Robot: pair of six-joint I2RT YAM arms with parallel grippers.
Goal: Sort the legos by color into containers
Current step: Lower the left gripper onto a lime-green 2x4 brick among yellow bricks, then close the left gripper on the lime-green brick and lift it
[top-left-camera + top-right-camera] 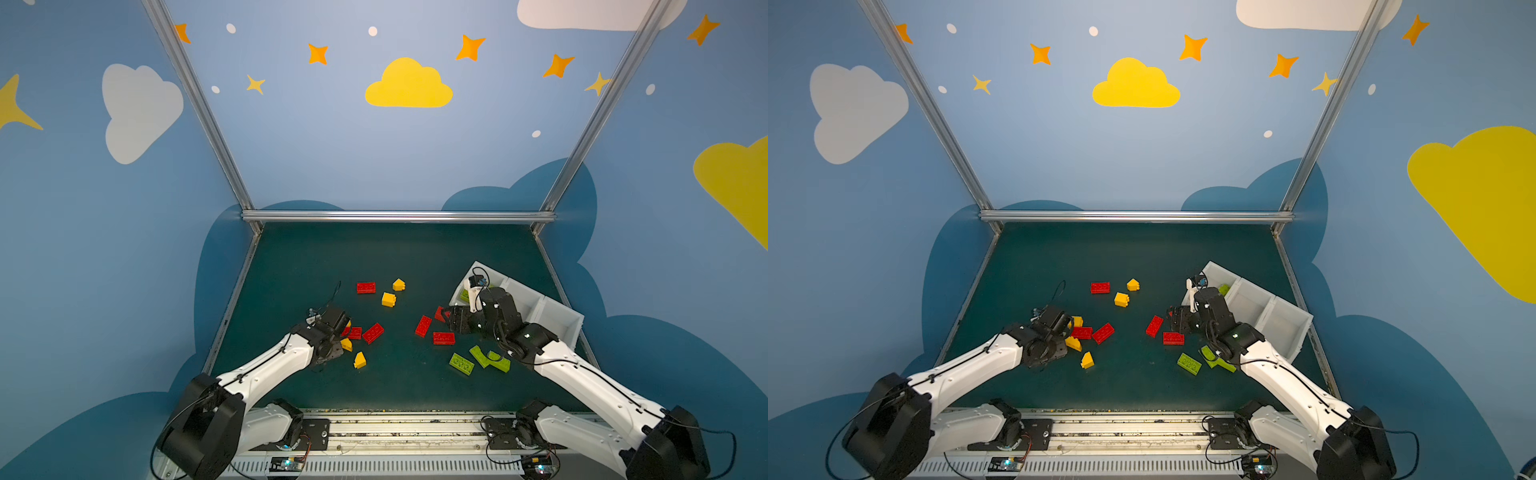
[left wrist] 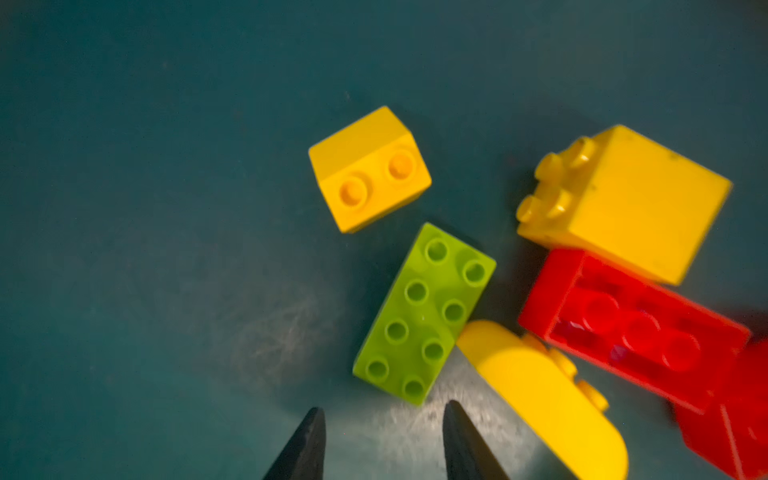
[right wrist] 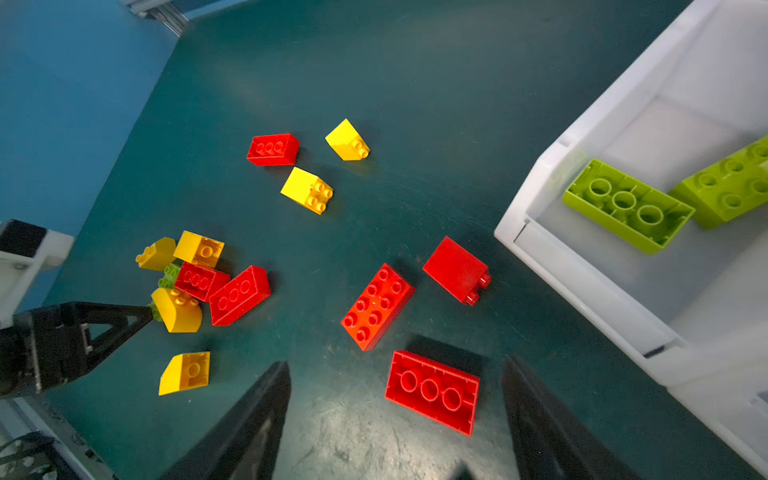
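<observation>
Red, yellow and lime legos lie scattered on the dark green table. My left gripper (image 2: 382, 413) (image 1: 345, 330) is open and holds nothing. Just past its fingertips lies a lime brick (image 2: 424, 313), in a cluster with yellow bricks (image 2: 623, 203) and a red brick (image 2: 631, 328). My right gripper (image 3: 397, 362) (image 1: 446, 318) is wide open low over the table. An upside-down red brick (image 3: 432, 392) (image 1: 444, 338) lies between its fingers, untouched. The three white containers (image 1: 559, 322) (image 3: 536, 199) stand at the right. The farthest one holds two lime bricks (image 3: 627, 208).
Three lime bricks (image 1: 461, 363) lie by the right forearm. Two more red bricks (image 3: 376, 305) lie ahead of the right gripper. A red brick (image 1: 365, 287) and two yellow ones (image 1: 388, 299) sit mid-table. Metal rails edge the table.
</observation>
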